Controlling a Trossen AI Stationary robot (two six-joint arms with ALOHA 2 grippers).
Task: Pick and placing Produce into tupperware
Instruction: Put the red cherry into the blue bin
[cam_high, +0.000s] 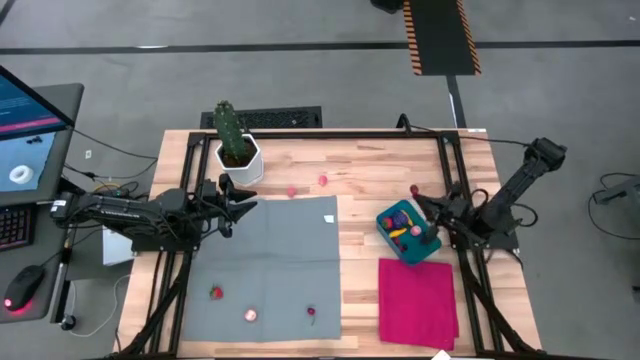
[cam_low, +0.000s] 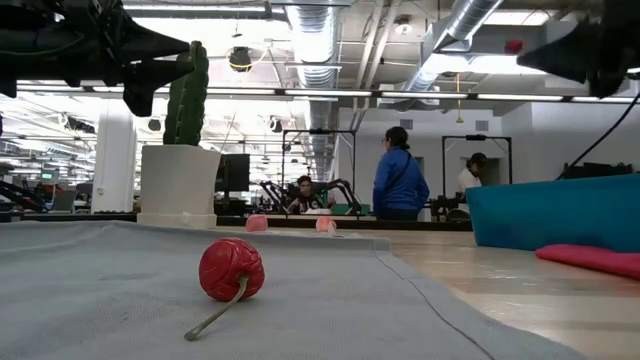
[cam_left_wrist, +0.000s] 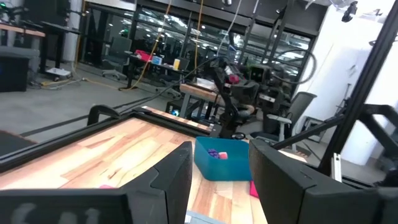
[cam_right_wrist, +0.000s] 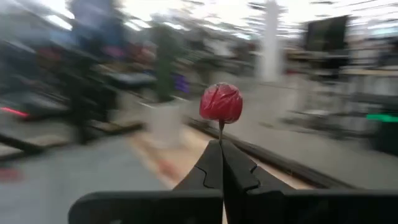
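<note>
Right gripper (cam_right_wrist: 222, 146): jaws pressed together on the thin stem of a red cherry (cam_right_wrist: 221, 102), which stands above the fingertips; in the high view this gripper (cam_high: 418, 193) hangs over the teal tupperware (cam_high: 386, 224).
Left gripper (cam_high: 243, 200): raised above the far edge of the grey cloth (cam_high: 270, 265), near the left side of the tabletop (cam_high: 360, 170); jaws apart, nothing between them.
Tupperware: near the right edge of the tabletop, just beyond the magenta cloth (cam_high: 417, 300); several small yellow, pink and purple pieces lie inside.
Produce on grey cloth: three small pieces along the near edge, a red one (cam_high: 215, 293), a pink one (cam_high: 250, 315) and a dark red one (cam_high: 312, 312).
Produce on bare wood: two pink pieces (cam_high: 323, 181) near the far edge.
Cactus (cam_high: 229, 130): upright in a white pot (cam_high: 240, 162) at the far left corner.
Background: people stand in the room beyond the tabletop.
</note>
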